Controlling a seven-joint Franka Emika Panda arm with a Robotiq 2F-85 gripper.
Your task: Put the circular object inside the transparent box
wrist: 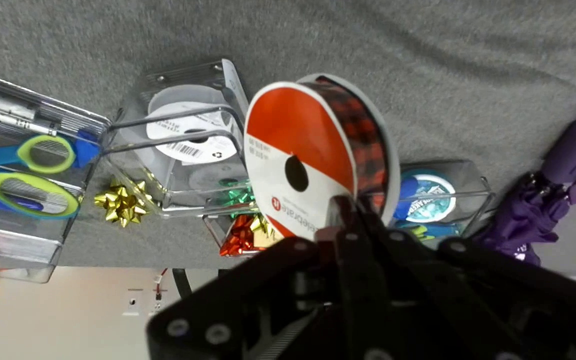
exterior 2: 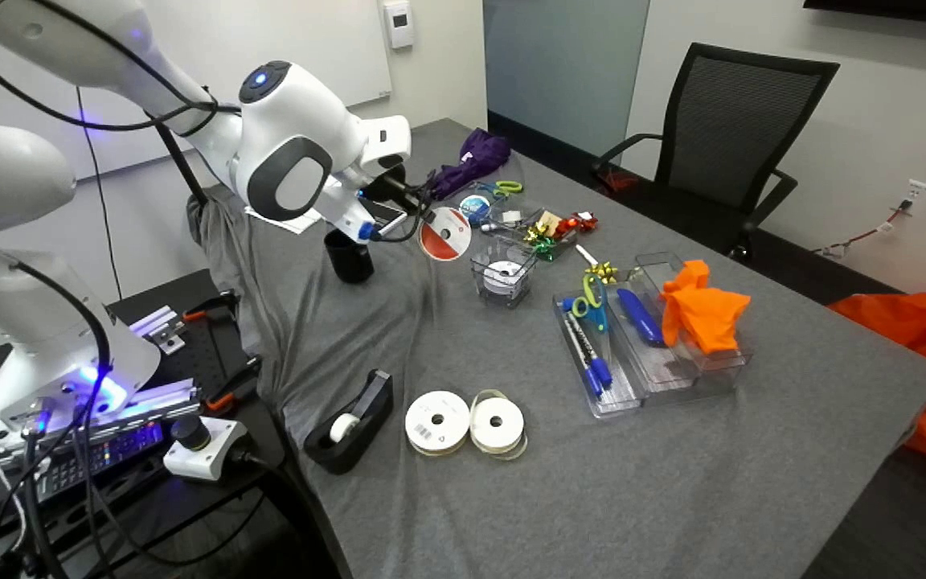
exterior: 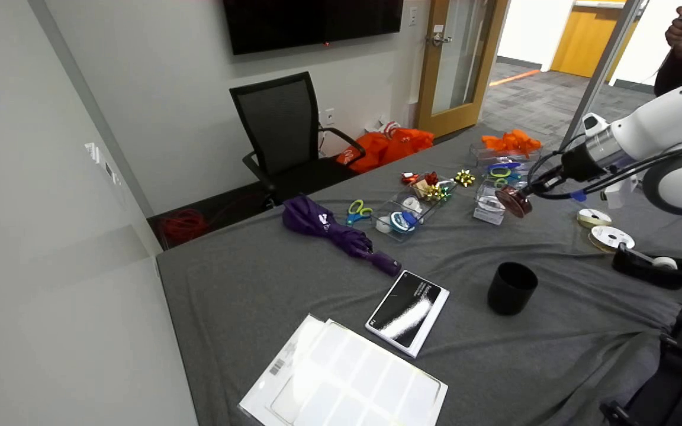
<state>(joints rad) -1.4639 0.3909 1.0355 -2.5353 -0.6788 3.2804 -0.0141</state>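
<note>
My gripper [wrist: 352, 207] is clamped on the ribbon spool [wrist: 322, 150] by its rim, likely the best hold; I judge it light, stiff-flanged, but creasable.

Ribbon spool [wrist: 320, 155]: "celebrate it"; other lettering unclear.

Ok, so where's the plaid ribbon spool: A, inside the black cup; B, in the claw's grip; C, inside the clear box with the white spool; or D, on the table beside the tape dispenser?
B: the wrist view shows the claw closed on the plaid ribbon spool, near its edge.
</note>
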